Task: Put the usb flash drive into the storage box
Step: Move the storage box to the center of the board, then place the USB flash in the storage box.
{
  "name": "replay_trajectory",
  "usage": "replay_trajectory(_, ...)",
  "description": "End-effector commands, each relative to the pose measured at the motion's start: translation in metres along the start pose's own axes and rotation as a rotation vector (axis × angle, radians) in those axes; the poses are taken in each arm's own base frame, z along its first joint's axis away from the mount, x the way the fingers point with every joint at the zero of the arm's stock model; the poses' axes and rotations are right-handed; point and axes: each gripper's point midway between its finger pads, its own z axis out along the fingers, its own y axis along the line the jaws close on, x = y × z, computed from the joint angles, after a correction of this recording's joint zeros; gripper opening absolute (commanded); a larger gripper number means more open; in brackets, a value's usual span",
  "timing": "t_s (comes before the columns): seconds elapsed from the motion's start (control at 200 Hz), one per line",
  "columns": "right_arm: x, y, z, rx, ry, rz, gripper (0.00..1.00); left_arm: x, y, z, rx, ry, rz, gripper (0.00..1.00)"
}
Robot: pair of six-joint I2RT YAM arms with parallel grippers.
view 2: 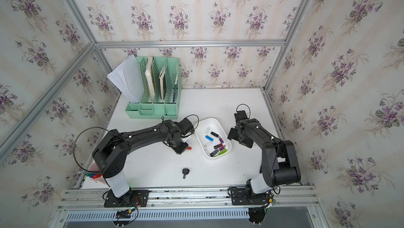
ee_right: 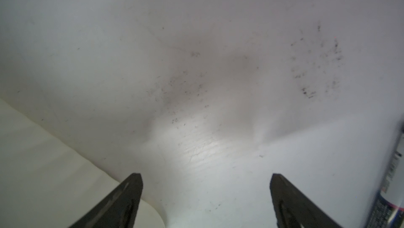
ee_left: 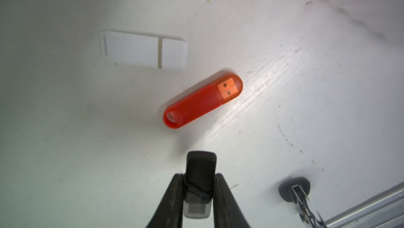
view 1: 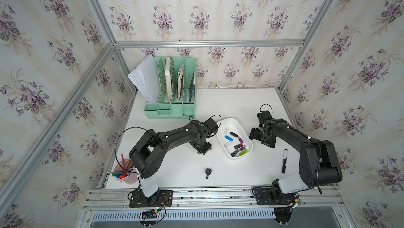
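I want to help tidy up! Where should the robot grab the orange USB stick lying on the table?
Probably across its middle, from straight above, a finger on each long side. The orange USB stick lies flat on the table, its long sides run straight, and its rounded ends would likely slip.

white desk [view 1: 229, 104], scuffed, with dark specks. on it: mint organizer [view 1: 172, 111] at the back left corner, box [view 1: 237, 127] mid-desk, set at an angle. black key [view 1: 208, 172] toward the front, well apart from the box. black marker [view 1: 284, 160] right of the box. pink cup [view 1: 125, 173] at the front left edge. orange drive [ee_left: 202, 101] and white drive [ee_left: 144, 50] lie flat left of the box, near each other, not touching.
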Motion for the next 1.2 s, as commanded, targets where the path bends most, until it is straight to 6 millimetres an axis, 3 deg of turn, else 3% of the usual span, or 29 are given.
replay_trajectory(0.0,0.003,-0.002,-0.002,0.006,0.004,0.011,0.97,0.001,0.005,-0.017,-0.025,0.008,0.006,0.26)
replay_trajectory(0.315,0.004,-0.003,0.002,0.013,0.007,0.008,0.97,-0.032,0.002,-0.063,-0.015,-0.079,0.012,0.26)
replay_trajectory(0.569,0.002,0.005,0.006,-0.024,0.019,0.008,0.97,-0.083,-0.010,-0.083,0.028,-0.146,0.045,0.26)
replay_trajectory(0.769,0.013,0.020,0.007,-0.089,0.050,-0.048,0.97,-0.113,-0.019,-0.084,0.059,-0.173,0.064,0.26)
replay_trajectory(0.954,0.028,0.028,0.006,-0.101,0.078,-0.101,0.98,-0.123,-0.026,-0.076,0.077,-0.172,0.070,0.25)
replay_trajectory(1.099,0.025,0.038,-0.006,-0.167,0.060,-0.100,0.99,-0.126,-0.030,-0.070,0.091,-0.171,0.071,0.26)
replay_trajectory(1.194,0.013,0.030,-0.017,-0.126,0.008,-0.062,1.00,-0.127,-0.032,-0.062,0.095,-0.159,0.070,0.26)
